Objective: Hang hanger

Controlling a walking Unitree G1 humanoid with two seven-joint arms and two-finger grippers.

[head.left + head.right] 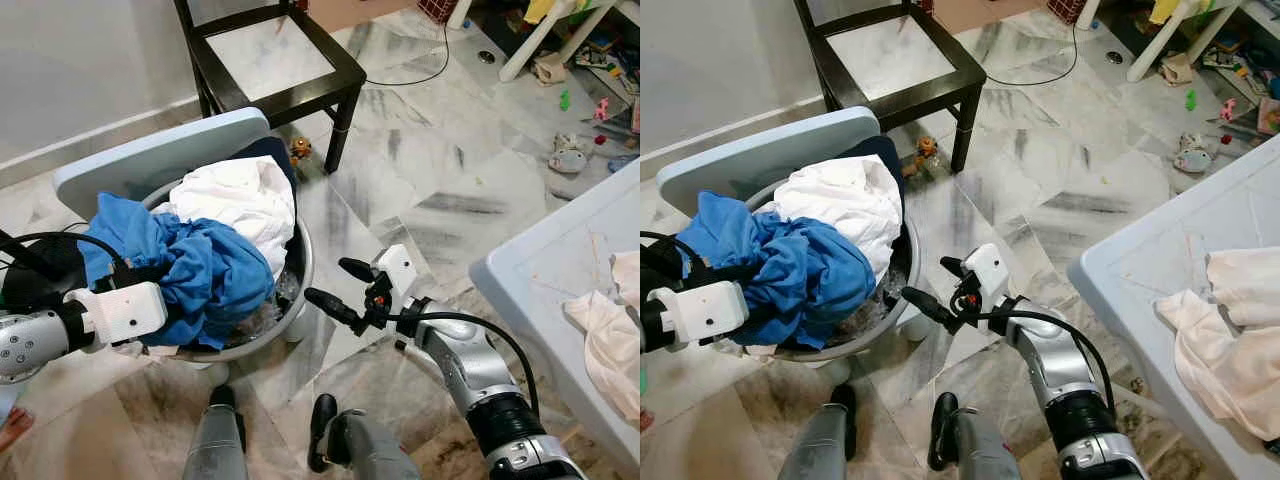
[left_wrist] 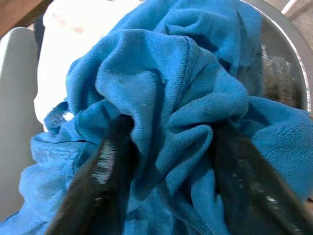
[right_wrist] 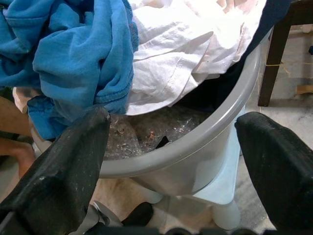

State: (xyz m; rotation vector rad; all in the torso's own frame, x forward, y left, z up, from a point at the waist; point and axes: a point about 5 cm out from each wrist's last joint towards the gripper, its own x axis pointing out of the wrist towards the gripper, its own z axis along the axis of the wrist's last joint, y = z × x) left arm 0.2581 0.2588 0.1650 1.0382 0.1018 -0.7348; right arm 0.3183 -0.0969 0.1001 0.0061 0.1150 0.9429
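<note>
Blue cotton cloth (image 2: pixel 161 112), crumpled, is sitting bunched between the left gripper (image 2: pixel 171 181)'s two black fingers (image 2: pixel 105 166), which are pressing into its folds from either side, closed partway around a thick wad. That garment is lying atop the round grey plastic laundry basin (image 3: pixel 205 142), beside a white crumpled shirt (image 1: pixel 240 200). At about four o'clock from the basin, the right gripper (image 1: pixel 335 290) is hovering with fingers spread wide, holding nothing, just outside the rim. No hanger can be made out. No writing is legible.
</note>
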